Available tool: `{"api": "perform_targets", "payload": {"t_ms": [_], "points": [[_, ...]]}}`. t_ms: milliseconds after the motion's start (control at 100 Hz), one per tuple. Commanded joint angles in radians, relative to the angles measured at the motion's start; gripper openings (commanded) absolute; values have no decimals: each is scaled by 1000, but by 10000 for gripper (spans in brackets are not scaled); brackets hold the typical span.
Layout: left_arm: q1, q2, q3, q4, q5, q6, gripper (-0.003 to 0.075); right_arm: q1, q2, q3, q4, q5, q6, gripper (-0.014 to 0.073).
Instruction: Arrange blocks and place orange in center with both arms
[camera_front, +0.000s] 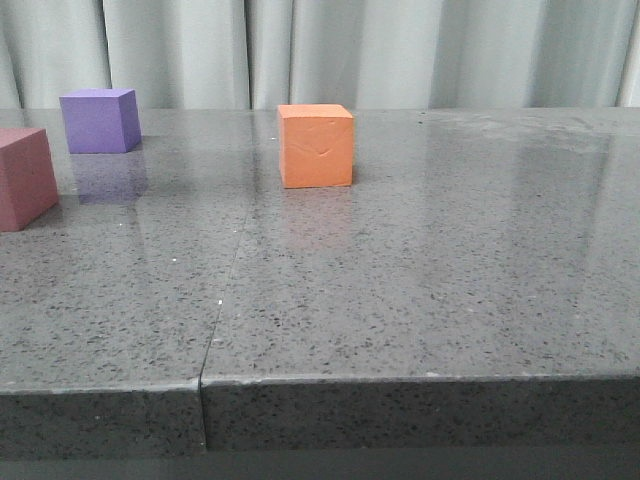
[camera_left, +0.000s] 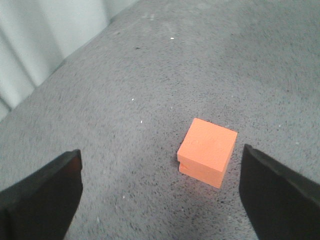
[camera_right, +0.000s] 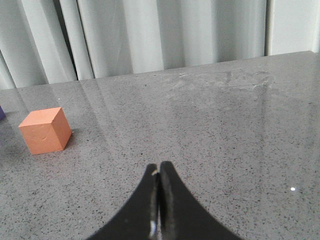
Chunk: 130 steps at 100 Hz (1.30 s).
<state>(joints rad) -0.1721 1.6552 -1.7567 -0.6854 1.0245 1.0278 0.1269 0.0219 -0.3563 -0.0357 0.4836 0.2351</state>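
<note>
The orange cube (camera_front: 316, 146) stands near the middle of the table, with a small crease on its front face. A purple cube (camera_front: 99, 120) sits at the back left, and a pink-red cube (camera_front: 24, 177) is cut off by the left edge, closer to me. Neither arm shows in the front view. In the left wrist view, my left gripper (camera_left: 160, 192) hangs open high above the table, and the orange cube (camera_left: 207, 152) lies below, nearer the right finger. My right gripper (camera_right: 160, 172) is shut and empty, with the orange cube (camera_right: 45, 130) well away from it.
The grey speckled table (camera_front: 400, 290) has a seam running from its front edge toward the back. Pale curtains (camera_front: 380, 50) hang behind the far edge.
</note>
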Motion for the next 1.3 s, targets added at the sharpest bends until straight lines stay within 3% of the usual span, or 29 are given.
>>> {"api": "perform_targets", "payload": {"t_ms": [0,180,610,1290], "points": [[-35,0,-61,-68,-14,99,609,-5,12,-23,-15,-78,-9,-67],[-108,77,-68,-68,-25,228,609,-5,12,-23,-15,-78,-9,-67],[-212,228,-69,-71,-154,228,609,-5,12,-23,-15,-78,-9,-67],[-216,323,-69,-55,-173,228,609,-5,12,-23,-15,-78,-9,-67]]}}
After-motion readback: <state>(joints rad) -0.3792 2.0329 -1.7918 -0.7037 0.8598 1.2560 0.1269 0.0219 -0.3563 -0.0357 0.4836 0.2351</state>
